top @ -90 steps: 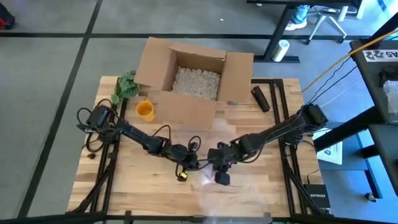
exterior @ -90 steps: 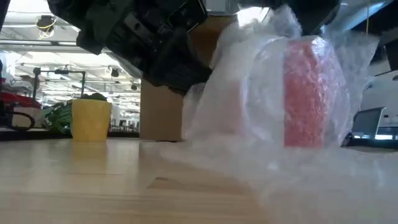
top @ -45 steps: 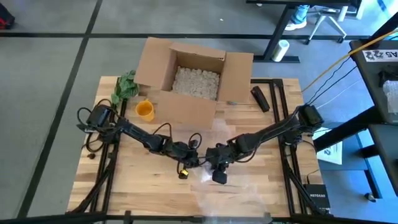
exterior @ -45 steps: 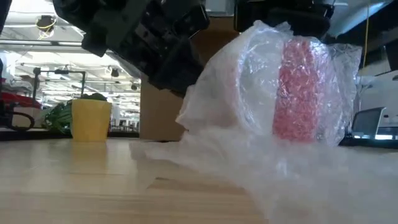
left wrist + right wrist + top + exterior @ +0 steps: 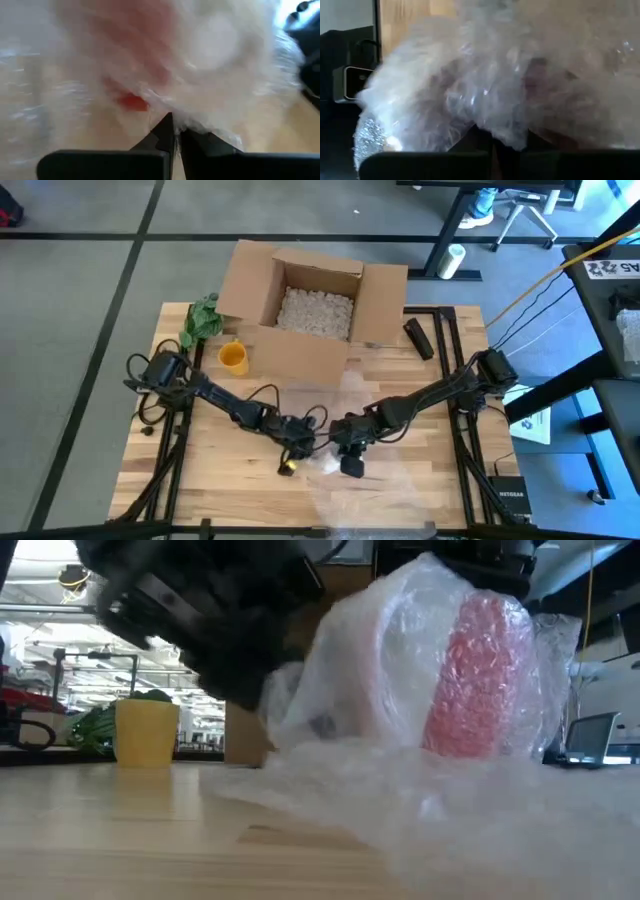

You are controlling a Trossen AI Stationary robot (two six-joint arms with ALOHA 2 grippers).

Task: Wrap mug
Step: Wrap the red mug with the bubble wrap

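Red mug point(image 5: 470, 680) sits front-centre on the table point(image 5: 210, 470), swathed in bubble wrap point(image 5: 400, 790), between both grippers. Left gripper point(image 5: 172, 131): fingers pressed together, pinching a wrap edge. Right gripper point(image 5: 352, 450): can't tell if open or shut, buried in wrap. To do it well: keep the film taut, roll w/o letting the mug slip. Mug looks upright, leaning slightly, long axis near vertical; which way handle/mouth face — can't tell.
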